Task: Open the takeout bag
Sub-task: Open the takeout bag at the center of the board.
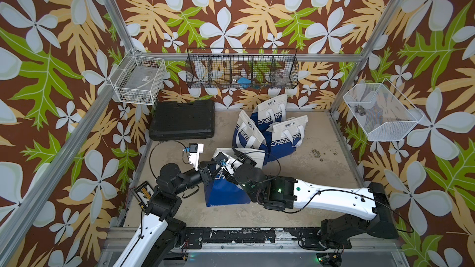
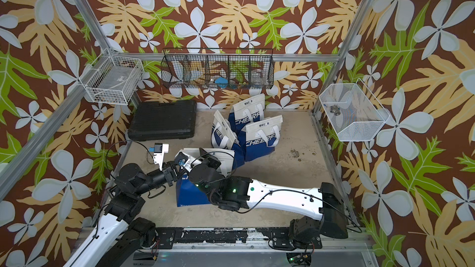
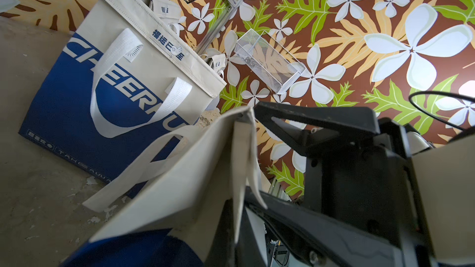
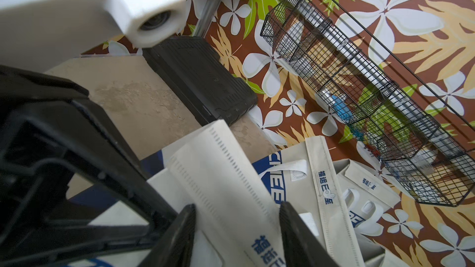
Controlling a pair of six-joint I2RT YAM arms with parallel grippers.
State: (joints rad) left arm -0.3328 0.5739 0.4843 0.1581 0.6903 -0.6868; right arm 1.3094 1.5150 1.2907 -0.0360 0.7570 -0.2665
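Observation:
The takeout bag [image 1: 223,193] [image 2: 190,193], blue below and cream above, stands near the front of the table between my two arms. My left gripper [image 1: 212,166] [image 3: 241,227] is shut on a fold of the bag's cream top edge [image 3: 205,165]. My right gripper [image 1: 237,155] [image 4: 237,208] is at the same top edge from the other side. Its jaws stand apart, with the bag's cream printed flap [image 4: 226,175] lying between the two fingers. Both arms hide most of the bag's mouth in both top views.
Three more bags of the same kind [image 1: 270,114] [image 1: 246,134] [image 1: 285,137] stand just behind. A black case [image 1: 182,120] lies at the back left. On the walls hang a black wire basket [image 1: 241,73] and two white baskets [image 1: 138,80] [image 1: 380,114].

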